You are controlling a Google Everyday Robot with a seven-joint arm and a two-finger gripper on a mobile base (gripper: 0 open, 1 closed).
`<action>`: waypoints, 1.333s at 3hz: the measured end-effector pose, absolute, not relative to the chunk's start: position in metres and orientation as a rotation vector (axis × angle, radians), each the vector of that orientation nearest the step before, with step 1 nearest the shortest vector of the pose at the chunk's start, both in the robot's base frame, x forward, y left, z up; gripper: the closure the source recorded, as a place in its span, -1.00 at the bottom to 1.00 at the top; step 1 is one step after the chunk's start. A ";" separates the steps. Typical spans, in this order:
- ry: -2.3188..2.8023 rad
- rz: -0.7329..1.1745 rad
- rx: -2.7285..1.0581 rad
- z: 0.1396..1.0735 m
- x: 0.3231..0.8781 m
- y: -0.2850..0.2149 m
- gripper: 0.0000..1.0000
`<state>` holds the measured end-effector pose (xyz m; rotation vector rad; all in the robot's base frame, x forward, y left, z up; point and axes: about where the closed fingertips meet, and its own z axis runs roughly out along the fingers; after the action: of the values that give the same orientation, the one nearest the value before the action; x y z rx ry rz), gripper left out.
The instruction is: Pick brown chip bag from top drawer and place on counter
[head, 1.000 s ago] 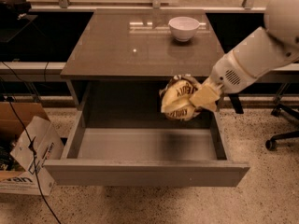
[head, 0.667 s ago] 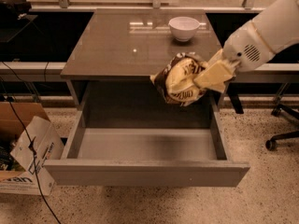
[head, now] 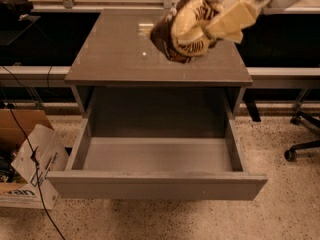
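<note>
The brown chip bag [head: 184, 33] is held aloft over the counter [head: 115, 54], clamped in the jaws of the gripper [head: 212, 28] at upper right, the top drawer [head: 155, 185] seen open below.

- Brown chip bag [head: 184, 33]: was cream-yellow with a dark brown upper part and dark lettering.
- Gripper [head: 214, 28]: was pale cream, clamped on the bag above the counter's far right.
- Counter [head: 115, 51]: was glossy grey-brown and showed pale reflections.
- Top drawer [head: 155, 185]: had a grey front and a lighter grey inner floor.
- Floor [head: 285, 214]: was beige speckled terrazzo.
- Cardboard box [head: 15, 126]: was brown.
</note>
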<state>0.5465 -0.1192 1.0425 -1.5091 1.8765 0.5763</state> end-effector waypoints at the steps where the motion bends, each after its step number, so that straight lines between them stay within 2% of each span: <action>1: 1.826 0.503 -1.465 1.074 0.583 -0.101 1.00; 2: 1.867 0.461 -1.425 1.057 0.624 -0.086 1.00; 4: 1.904 0.481 -1.421 1.036 0.627 -0.079 1.00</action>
<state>0.6267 -0.0789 1.0362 -1.4211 1.9045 0.4811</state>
